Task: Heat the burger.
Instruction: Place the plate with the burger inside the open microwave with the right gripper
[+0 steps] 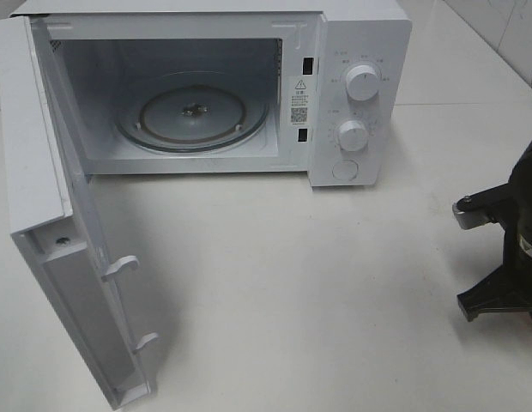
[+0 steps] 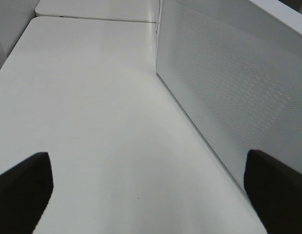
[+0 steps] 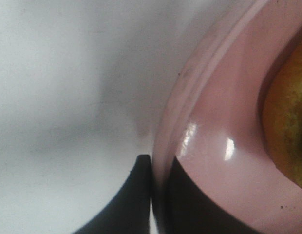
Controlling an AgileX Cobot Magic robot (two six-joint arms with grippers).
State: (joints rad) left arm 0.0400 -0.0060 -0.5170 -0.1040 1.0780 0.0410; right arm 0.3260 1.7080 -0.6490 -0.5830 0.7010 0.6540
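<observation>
My right gripper (image 3: 158, 163) is pinched together on the rim of the pink plate (image 3: 224, 112), one finger under the lip and one on top. The burger (image 3: 287, 126) sits on that plate, and only a slice of its golden bun shows in the right wrist view. It is outside the overhead frame, past the right edge where the right arm (image 1: 510, 245) shows as a black shape.

My left gripper (image 2: 147, 161) hangs with its fingers spread wide and nothing between them, above the white table (image 1: 292, 283) beside the microwave door (image 1: 69, 283). The door stands fully swung out at the left of the overhead frame. The microwave (image 1: 352, 103) fills the upper middle, its glass turntable (image 1: 193, 112) bare.

I judge the burger to be soft, tall and loosely stacked, so squeezing the bun would crush or shear it. The plate is the right handle because it is stiff. But it is glossy, and a grip on one edge lets the load lever downward. I want the plate kept level and moved slowly, or the burger could slide or topple.
</observation>
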